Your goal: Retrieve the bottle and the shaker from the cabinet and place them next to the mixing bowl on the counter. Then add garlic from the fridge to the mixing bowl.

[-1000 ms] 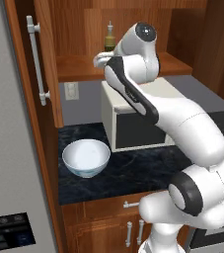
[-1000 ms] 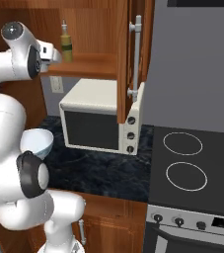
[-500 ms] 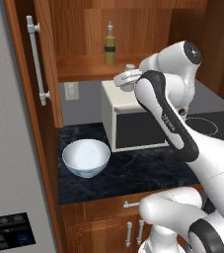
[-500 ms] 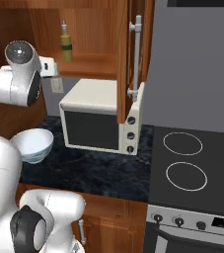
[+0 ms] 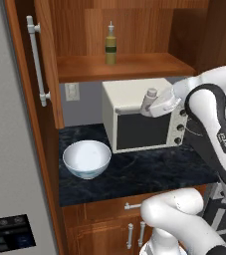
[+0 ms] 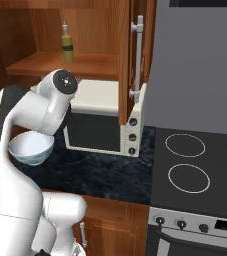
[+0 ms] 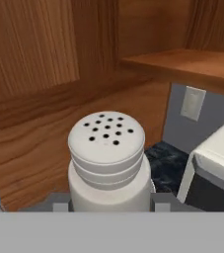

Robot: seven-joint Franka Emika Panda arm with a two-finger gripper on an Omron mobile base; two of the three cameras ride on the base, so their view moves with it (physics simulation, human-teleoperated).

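A: Our pincer (image 5: pixel 147 102) is clamped on the shaker (image 7: pixel 107 160). The hand view puts the white cap with its holes right at the fingers, and the left base view shows the shaker's top poking up from the hand, in the air in front of the microwave (image 5: pixel 143 115) and above the tabletop (image 5: pixel 134 172).

B: So we judge the shaker is out of the cabinet but not yet set down. Where does it need to go?

A: Beside the mixing bowl (image 5: pixel 86 158), which sits toward the left edge of the tabletop, well apart from the shaker. The bottle (image 5: pixel 111 45) stands upright near the back of the cabinet shelf (image 5: pixel 129 66), untouched.

B: Then we have most of it left: place the shaker, fetch the bottle, then the garlic from the fridge. We see no garlic, and the bowl looks empty.

A: Agreed. From the right base view, our own arm covers the hand, so the grip cannot be read there. That view does give us the open cabinet door (image 6: pixel 130 60) and the stove burners (image 6: pixel 186 160) off the right end, and the bowl (image 6: pixel 31 148) partly behind the arm.

B: And the hand view alone shows the cap's holes, plus a wall outlet (image 7: pixel 192 103) behind.
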